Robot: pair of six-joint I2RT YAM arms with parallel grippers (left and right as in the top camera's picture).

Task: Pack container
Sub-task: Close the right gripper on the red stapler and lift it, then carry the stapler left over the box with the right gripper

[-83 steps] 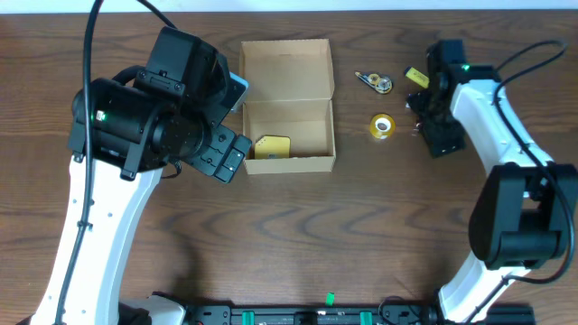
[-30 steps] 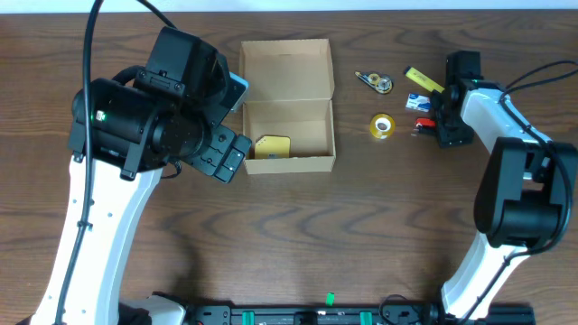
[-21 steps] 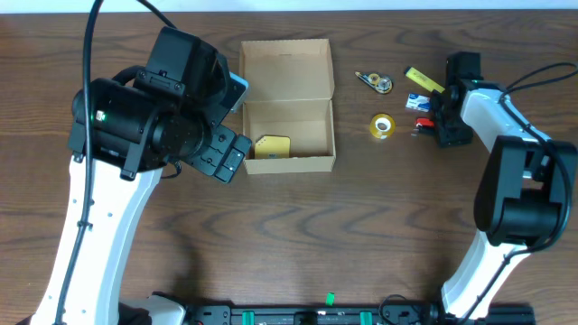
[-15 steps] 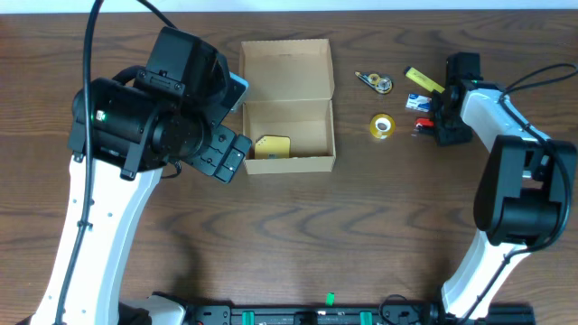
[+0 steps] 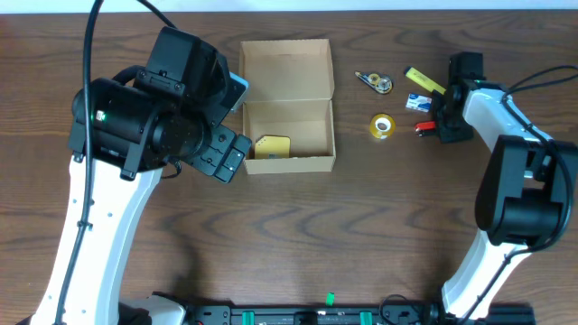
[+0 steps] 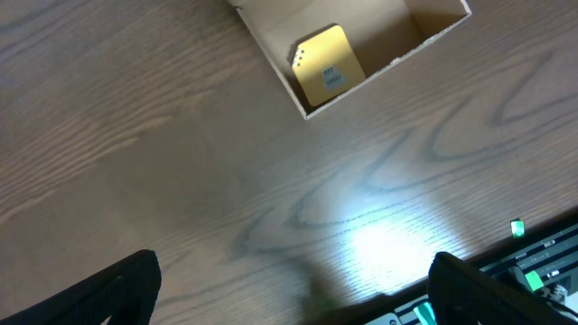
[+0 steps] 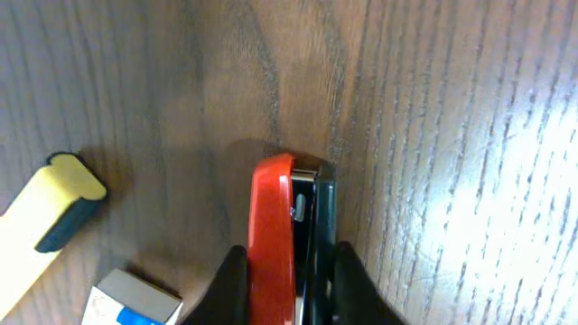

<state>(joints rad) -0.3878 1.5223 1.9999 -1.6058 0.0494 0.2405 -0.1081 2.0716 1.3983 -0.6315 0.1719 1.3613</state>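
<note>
cropped and blurred

the red and black stapler (image 7: 271,208) runs off the right wrist view's bottom edge between blurred fingers (image 7: 231,287) of the right gripper (image 7: 289,262). the left wrist view's top edge crops the tan cardboard box (image 6: 397,36); print on its yellow square pad (image 6: 325,72) is unreadable.

The left arm (image 5: 97,217) stands tall, and its gripper (image 6: 298,291) points down with the fingers wide apart. The right arm (image 5: 502,135) is bent forward, its gripper (image 7: 289,275) low, with fingers pressing both sides of a red stapler (image 7: 271,226).
</note>
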